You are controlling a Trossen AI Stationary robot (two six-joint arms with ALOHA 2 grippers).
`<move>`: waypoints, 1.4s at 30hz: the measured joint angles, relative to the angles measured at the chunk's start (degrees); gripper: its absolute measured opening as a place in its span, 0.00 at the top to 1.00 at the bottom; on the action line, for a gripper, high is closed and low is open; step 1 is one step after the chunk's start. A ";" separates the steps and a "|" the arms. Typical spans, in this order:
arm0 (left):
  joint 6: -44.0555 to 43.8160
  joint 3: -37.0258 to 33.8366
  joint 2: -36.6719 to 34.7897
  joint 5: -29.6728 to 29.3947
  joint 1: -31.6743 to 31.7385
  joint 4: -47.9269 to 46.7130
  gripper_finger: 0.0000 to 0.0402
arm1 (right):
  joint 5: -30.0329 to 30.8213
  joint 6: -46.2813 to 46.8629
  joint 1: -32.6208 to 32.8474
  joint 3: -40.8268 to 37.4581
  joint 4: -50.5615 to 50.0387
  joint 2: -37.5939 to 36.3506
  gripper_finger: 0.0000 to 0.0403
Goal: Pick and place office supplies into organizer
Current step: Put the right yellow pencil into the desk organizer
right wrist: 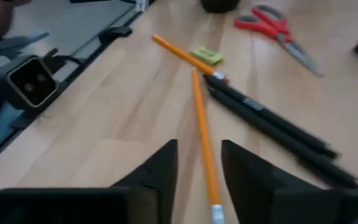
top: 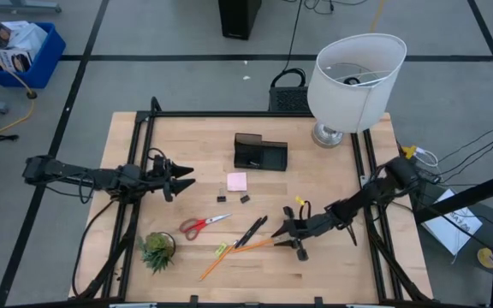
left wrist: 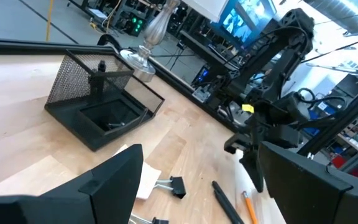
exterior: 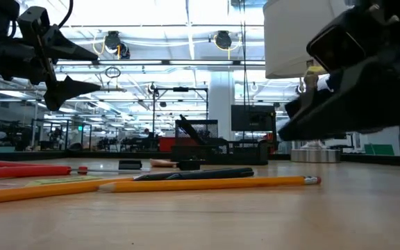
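Right wrist view shows right gripper (right wrist: 199, 168) fingers parted astride pencil (right wrist: 202, 140)

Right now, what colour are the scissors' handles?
Red; the metal scissors lie on the wooden table, clearest in the high view.

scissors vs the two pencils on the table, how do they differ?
The scissors have red handles and metal blades; the pencils are plain orange sticks. The scissors lie alone toward the left gripper's side; the pencils meet at an angle beside the black pens, one running between the right gripper's fingers. The scissors are shorter than the pencils. Both lie flat on the wooden table, outside the organizer.
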 joint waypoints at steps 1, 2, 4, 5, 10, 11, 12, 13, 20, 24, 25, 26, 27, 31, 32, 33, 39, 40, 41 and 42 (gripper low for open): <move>-0.02 0.00 0.01 0.00 0.00 -0.02 0.19 | -0.15 -0.49 0.10 -0.04 0.97 0.78 0.64; -0.01 0.00 -0.02 0.00 -0.02 -0.01 0.19 | -0.33 -0.92 0.15 -0.04 1.43 1.26 0.62; -0.10 0.00 0.01 0.01 -0.02 -0.03 0.19 | -0.80 -1.09 0.16 0.02 1.65 2.25 0.58; -0.17 0.00 -0.02 0.00 -0.02 -0.04 0.19 | -0.79 -1.11 0.13 0.02 1.22 2.99 0.56; -0.79 0.00 -0.02 0.00 -0.02 0.00 0.19 | 2.15 -2.12 0.12 -0.04 1.96 7.17 0.54; -0.83 0.00 -0.02 -0.02 -0.02 0.00 0.19 | 2.27 -2.35 0.09 0.00 2.37 7.77 0.55; -0.86 0.00 -0.02 -0.02 -0.02 0.00 0.19 | 2.35 -2.55 0.09 0.02 3.03 8.42 0.55; -0.86 0.00 -0.02 -0.02 -0.02 0.00 0.19 | 2.40 -2.72 0.09 0.02 3.79 9.06 0.55; -1.19 0.00 -0.02 -0.02 -0.02 0.00 0.19 | 2.99 -1.72 0.41 0.09 4.08 12.11 0.60; -1.43 0.00 -0.02 -0.04 -0.01 0.00 0.19 | 3.06 -1.50 0.46 0.09 5.08 13.81 0.66; -1.43 0.00 -0.02 -0.02 -0.01 0.00 0.19 | 2.99 -1.52 0.46 0.09 5.40 13.96 0.69; -1.43 0.00 -0.02 -0.02 -0.02 0.00 0.19 | 2.90 -1.52 0.46 0.09 5.51 13.97 0.71; -1.43 0.00 -0.02 -0.02 0.01 0.00 0.19 | 2.85 -1.50 0.44 0.07 5.79 14.04 0.74; -1.43 0.00 -0.02 -0.02 -0.02 0.00 0.19 | 2.85 -1.46 0.41 0.02 5.85 14.06 0.88; -1.42 0.00 -0.02 -0.02 -0.02 -0.01 0.19 | 2.85 -1.46 0.42 0.02 5.84 14.08 0.92; -1.43 0.00 -0.02 -0.02 -0.02 0.00 0.19 | 2.83 -1.41 0.47 0.03 5.83 14.09 0.95; -1.40 0.00 -0.02 -0.02 -0.02 0.00 0.19 | 2.65 0.23 0.79 0.02 10.52 14.41 0.93; -1.40 0.00 -0.02 -0.03 0.00 0.00 0.19 | 2.23 0.22 0.92 0.02 11.65 14.42 0.93; -1.39 0.00 -0.02 -0.03 -0.01 0.00 0.19 | 2.08 0.00 1.12 0.02 12.75 14.43 0.93; -1.38 0.00 -0.02 -0.04 -0.01 0.00 0.19 | 2.06 -0.32 1.30 -0.04 13.52 14.30 0.94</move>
